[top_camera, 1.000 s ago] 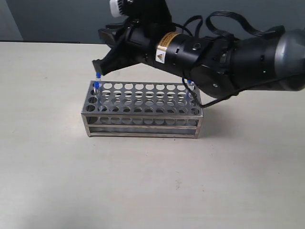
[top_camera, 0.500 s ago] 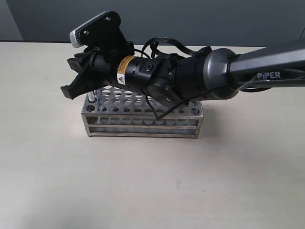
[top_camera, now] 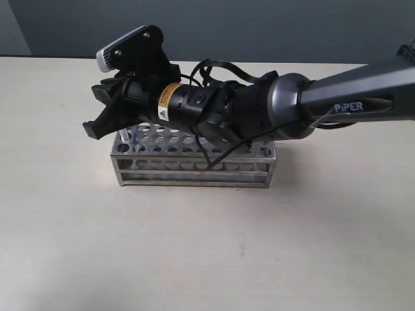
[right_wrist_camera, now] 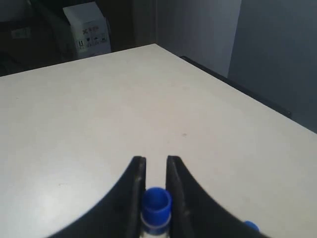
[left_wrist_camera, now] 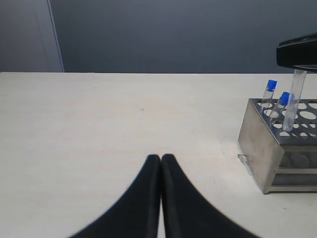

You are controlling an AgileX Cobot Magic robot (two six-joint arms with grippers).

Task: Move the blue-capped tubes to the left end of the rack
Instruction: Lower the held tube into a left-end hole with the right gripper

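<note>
Nearest, our left gripper (left_wrist_camera: 161, 157) hangs shut and empty over the matte beige table (left_wrist_camera: 124, 114). Beyond, the perforated silvery rack (left_wrist_camera: 270, 144) holds two blue-capped tubes (left_wrist_camera: 269, 90) at its left end. Our right gripper (right_wrist_camera: 155, 163), arm stretched low across it, clamps a third clear tube (left_wrist_camera: 293, 101) there.

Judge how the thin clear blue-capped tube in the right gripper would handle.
The thin clear blue-capped tube looks smooth, so probably slippery in the right gripper, pinching near its cap. Likely rigid, light, breakable. Round, so apt to roll if laid flat.
</note>
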